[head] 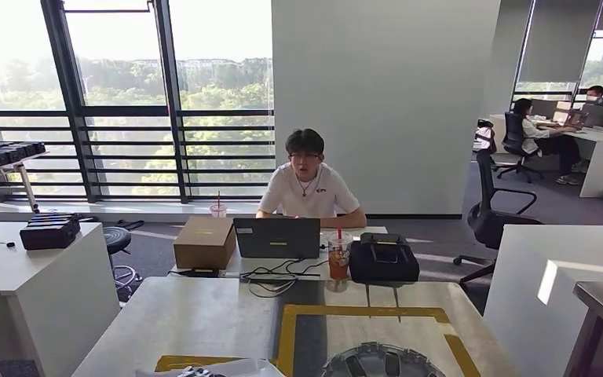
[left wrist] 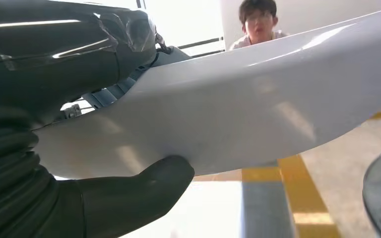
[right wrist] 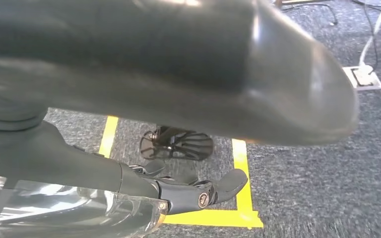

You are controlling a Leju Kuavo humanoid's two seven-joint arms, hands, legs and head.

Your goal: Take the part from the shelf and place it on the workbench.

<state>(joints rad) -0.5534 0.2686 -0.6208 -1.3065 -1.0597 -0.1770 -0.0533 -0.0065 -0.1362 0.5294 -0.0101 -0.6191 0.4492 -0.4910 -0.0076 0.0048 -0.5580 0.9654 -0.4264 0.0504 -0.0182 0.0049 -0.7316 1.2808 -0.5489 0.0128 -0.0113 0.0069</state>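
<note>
My left hand (left wrist: 54, 59) grips a white, glossy, curved part (left wrist: 258, 99), with dark fingers over its top face and the thumb (left wrist: 144, 183) pressed under its edge. The part hangs just above the grey workbench (left wrist: 347, 153), which carries yellow tape lines. In the head view a strip of the white part (head: 235, 367) shows at the bottom edge, over the workbench (head: 196, 314). My right hand (right wrist: 193, 191) hangs beside my body above the carpet, fingers apart and nothing in them.
A round silver wheel cover (head: 381, 363) lies on the workbench inside the yellow tape (head: 361, 312). Behind the bench a person sits at a desk with a laptop (head: 276, 237), a cardboard box (head: 204, 242) and a black bag (head: 383, 259). White counters stand left and right.
</note>
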